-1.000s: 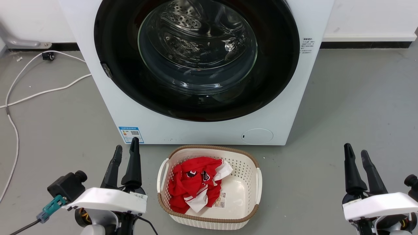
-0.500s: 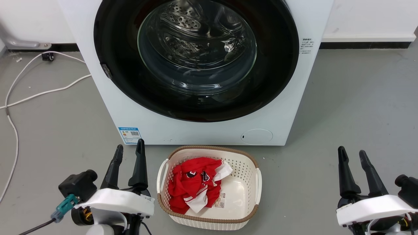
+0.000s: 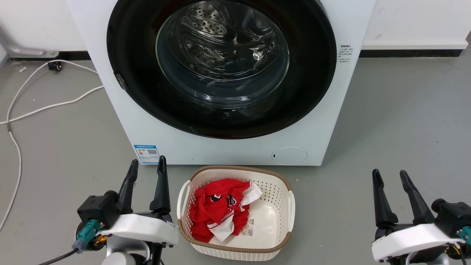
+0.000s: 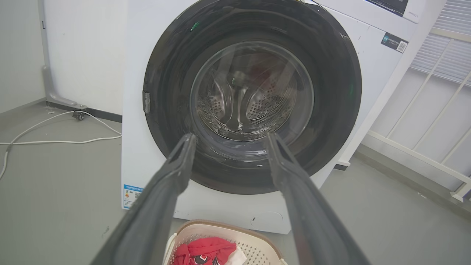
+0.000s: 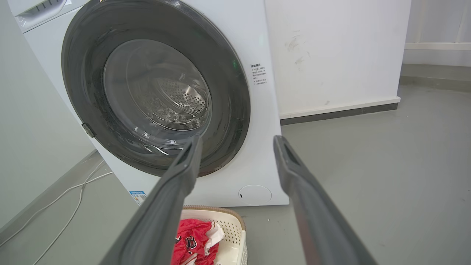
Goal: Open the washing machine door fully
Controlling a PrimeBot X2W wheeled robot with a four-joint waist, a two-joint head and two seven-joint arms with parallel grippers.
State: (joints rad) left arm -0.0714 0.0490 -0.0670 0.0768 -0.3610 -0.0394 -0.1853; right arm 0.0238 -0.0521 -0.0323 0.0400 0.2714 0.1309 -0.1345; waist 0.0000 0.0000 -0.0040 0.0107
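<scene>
The white washing machine [image 3: 228, 149] [image 4: 132, 110] [image 5: 257, 147] stands ahead on the grey floor. Its round glossy black door [image 3: 128, 44] [image 4: 169, 92] [image 5: 88, 84] sits flush against the front, shut, with a clear glass bowl at centre and a small latch tab on its left rim. My left gripper [image 3: 147, 165] [image 4: 230, 138] hovers open at the lower left, just below the blue sticker [image 3: 147, 153]. My right gripper [image 3: 389, 176] [image 5: 237, 140] stands open at the lower right, well clear of the machine. Neither touches the door.
A white laundry basket [image 3: 283, 235] [image 4: 220, 228] [image 5: 235, 224] with a brown rim, holding red and white clothes [image 3: 217, 208], sits on the floor right before the machine, between my grippers. White cables [image 3: 44, 105] trail across the floor at the left.
Both grippers have shifted: the left one to the right and slightly down, the right one to the left and down. The door stays shut. The view has tilted slightly.
</scene>
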